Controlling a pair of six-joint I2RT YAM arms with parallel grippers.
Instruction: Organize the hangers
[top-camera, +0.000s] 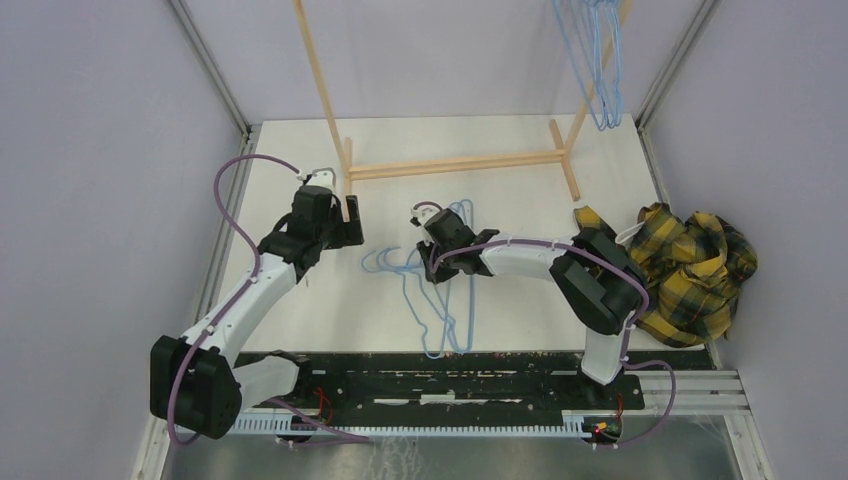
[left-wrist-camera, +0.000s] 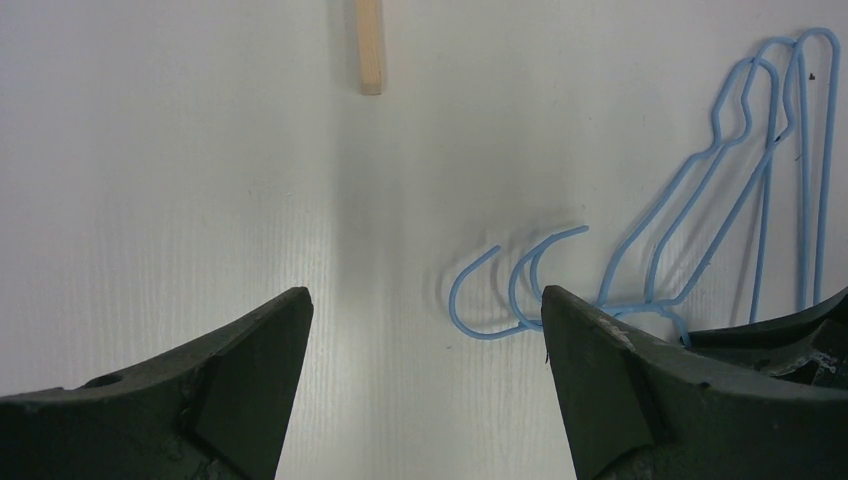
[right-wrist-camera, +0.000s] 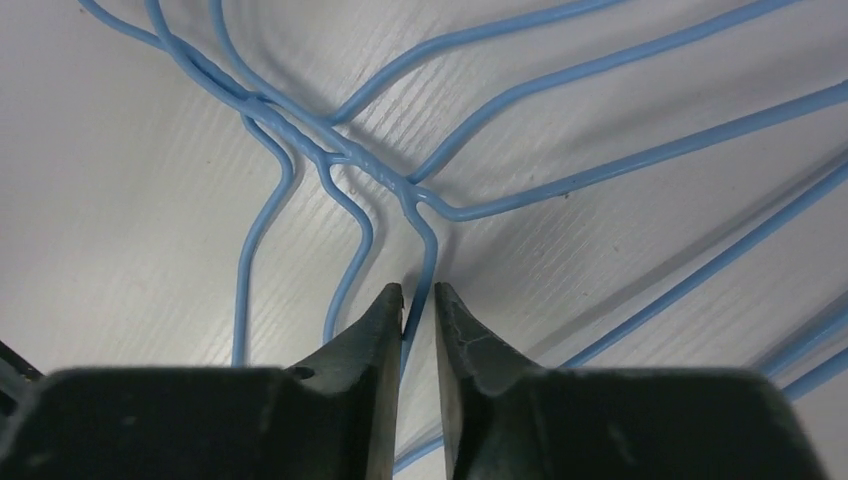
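Several light-blue wire hangers (top-camera: 447, 300) lie bunched on the white table at mid-centre. My right gripper (top-camera: 434, 266) is down on the bunch. In the right wrist view (right-wrist-camera: 419, 290) its jaws stand a narrow gap apart, with one hanger wire (right-wrist-camera: 425, 250) running between them and touching the left finger. The twisted necks (right-wrist-camera: 330, 150) lie just ahead. My left gripper (top-camera: 347, 215) is wide open and empty, left of the bunch. In the left wrist view (left-wrist-camera: 425, 300) the hanger hooks (left-wrist-camera: 490, 300) lie by its right finger. More hangers (top-camera: 600, 70) hang on the rack at back right.
The light wooden rack (top-camera: 455, 163) stands across the back of the table; one foot end (left-wrist-camera: 371, 45) shows ahead of the left gripper. A yellow-black plaid cloth (top-camera: 690, 270) lies heaped at the right edge. Grey walls enclose the table.
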